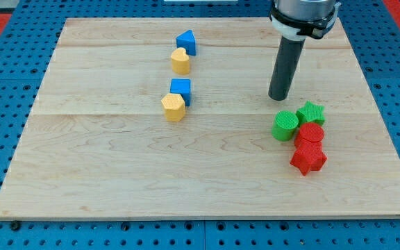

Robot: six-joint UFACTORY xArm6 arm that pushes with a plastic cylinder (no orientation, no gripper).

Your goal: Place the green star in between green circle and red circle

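Note:
The green star (312, 112) lies at the view's right, touching the green circle (284, 126) on its left and the red circle (310, 135) just below it. A red star (308, 159) sits directly below the red circle, touching it. My tip (279, 97) rests on the board just above the green circle and to the upper left of the green star, a small gap away from both.
A blue triangle-like block (186, 42) and a yellow heart-like block (180, 61) sit near the view's top centre. Below them are a blue cube (180, 89) and a yellow hexagon-like block (173, 107). The wooden board (117, 173) rests on a blue pegboard.

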